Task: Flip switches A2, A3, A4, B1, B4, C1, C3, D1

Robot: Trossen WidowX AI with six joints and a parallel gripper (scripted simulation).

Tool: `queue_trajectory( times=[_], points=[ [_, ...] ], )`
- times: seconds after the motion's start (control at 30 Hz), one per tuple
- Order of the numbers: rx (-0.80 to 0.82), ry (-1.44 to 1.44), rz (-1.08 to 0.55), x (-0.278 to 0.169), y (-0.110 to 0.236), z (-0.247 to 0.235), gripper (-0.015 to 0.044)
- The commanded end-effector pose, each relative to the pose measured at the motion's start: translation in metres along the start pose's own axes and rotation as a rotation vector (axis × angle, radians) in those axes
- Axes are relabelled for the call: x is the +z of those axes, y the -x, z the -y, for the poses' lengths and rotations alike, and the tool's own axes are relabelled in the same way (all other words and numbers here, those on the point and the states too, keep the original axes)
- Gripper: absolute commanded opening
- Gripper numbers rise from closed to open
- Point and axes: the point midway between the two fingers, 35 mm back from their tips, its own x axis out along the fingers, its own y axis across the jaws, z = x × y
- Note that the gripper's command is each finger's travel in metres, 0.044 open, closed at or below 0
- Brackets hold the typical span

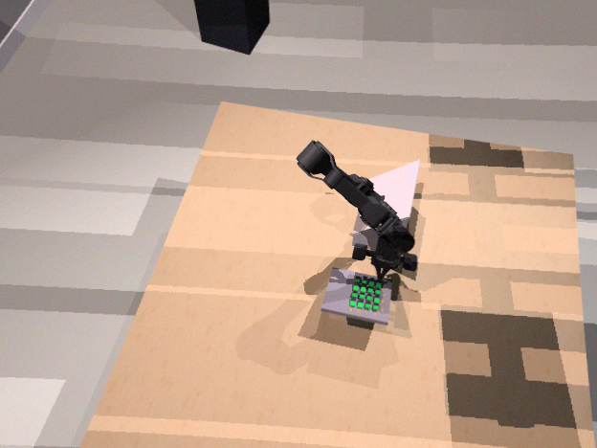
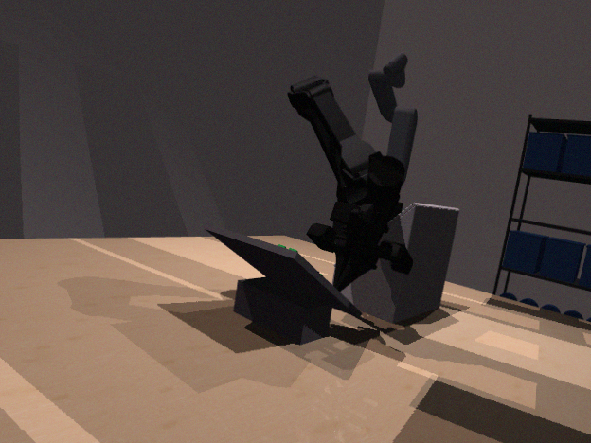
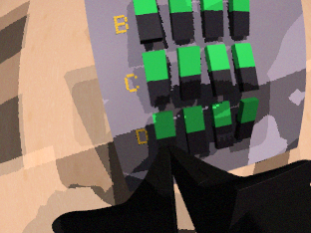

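Note:
The grey switch panel [image 1: 337, 294] [image 2: 281, 267] [image 3: 112, 60] tilts down toward the arm and carries a grid of green-and-black rocker switches. The wrist view shows rows C and D whole and part of row B; row A is outside it. My gripper [image 1: 381, 280] [image 2: 337, 290] [image 3: 167, 150] is shut and empty, its tips at the near end of switch D1 [image 3: 164, 124]. The tips cover D1's black near half; its green half shows. Whether they touch it is unclear. Switch C1 [image 3: 155, 66] and switch C3 [image 3: 217, 58] show both halves. Which ends are raised is hard to tell.
The panel rests on a dark block [image 2: 281, 310] on the wooden table [image 1: 231, 202]. A pale wedge-topped block [image 1: 405, 185] [image 2: 429, 257] stands behind the gripper, beside the arm. A shelf rack with blue bins [image 2: 527, 252] is in the background.

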Motion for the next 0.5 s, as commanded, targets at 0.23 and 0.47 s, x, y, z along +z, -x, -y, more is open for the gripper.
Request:
queue_trajectory(
  times=[0.23,0.47],
  points=[
    [-0.003,0.004,0.002,0.0003,-0.0018,0.0005,0.0000],
    [0.001,-0.002,0.000,0.0004,-0.0007,-0.0004,0.0000]
  ],
)
